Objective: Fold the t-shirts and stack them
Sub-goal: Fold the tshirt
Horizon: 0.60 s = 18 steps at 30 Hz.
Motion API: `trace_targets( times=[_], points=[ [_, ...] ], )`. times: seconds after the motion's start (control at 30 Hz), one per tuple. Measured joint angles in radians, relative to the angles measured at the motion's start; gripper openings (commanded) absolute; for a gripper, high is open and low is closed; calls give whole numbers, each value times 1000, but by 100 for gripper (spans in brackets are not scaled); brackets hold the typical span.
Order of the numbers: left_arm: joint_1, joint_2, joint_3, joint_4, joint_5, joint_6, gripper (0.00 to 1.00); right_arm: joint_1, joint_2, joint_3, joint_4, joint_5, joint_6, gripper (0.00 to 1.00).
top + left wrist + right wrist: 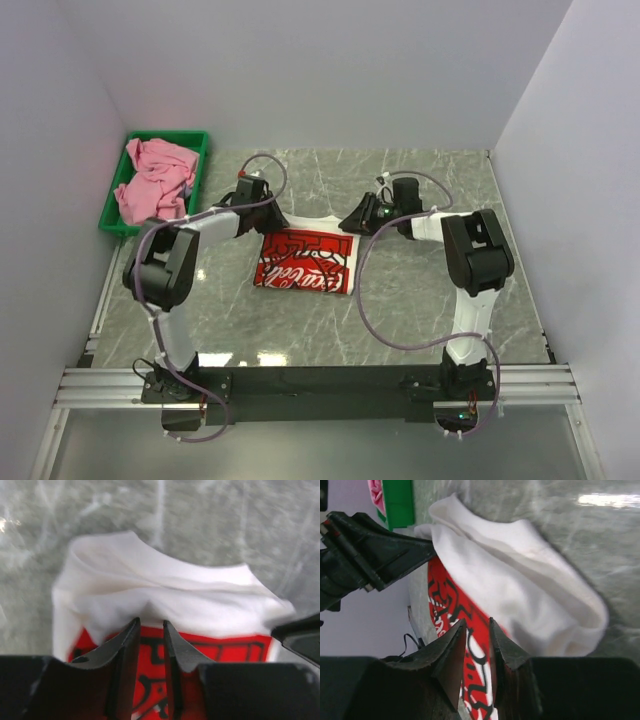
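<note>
Your white t-shirt (303, 260) lies partly folded on the table (420, 290), with the left gripper (151, 625) and right gripper (478, 625) at its far edge, fingers narrow, a grip I cannot tell; the pink t-shirt (155, 180), crumpled in the green tray (170, 137), is not yet folded.

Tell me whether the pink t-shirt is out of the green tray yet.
No, the pink t-shirt lies bunched inside the green tray at the far left in the top view.

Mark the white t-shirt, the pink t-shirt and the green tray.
white t-shirt (303, 262), top external view, on its red print
pink t-shirt (155, 182), top external view, middle of the heap
green tray (175, 135), top external view, on its far rim
</note>
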Motion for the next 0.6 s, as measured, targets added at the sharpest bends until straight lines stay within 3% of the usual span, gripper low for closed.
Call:
trace_targets(
  times=[0.33,0.47,0.6],
  points=[
    [62,181,146,39,99,-5,44,-87,129,-29,130,-32,99,31],
    [62,151,130,50,121,-8,69,-93,93,-63,144,-23,108,31],
    [62,-3,35,29,119,-17,77,-81,-42,-141,138,-21,109,31]
  ],
)
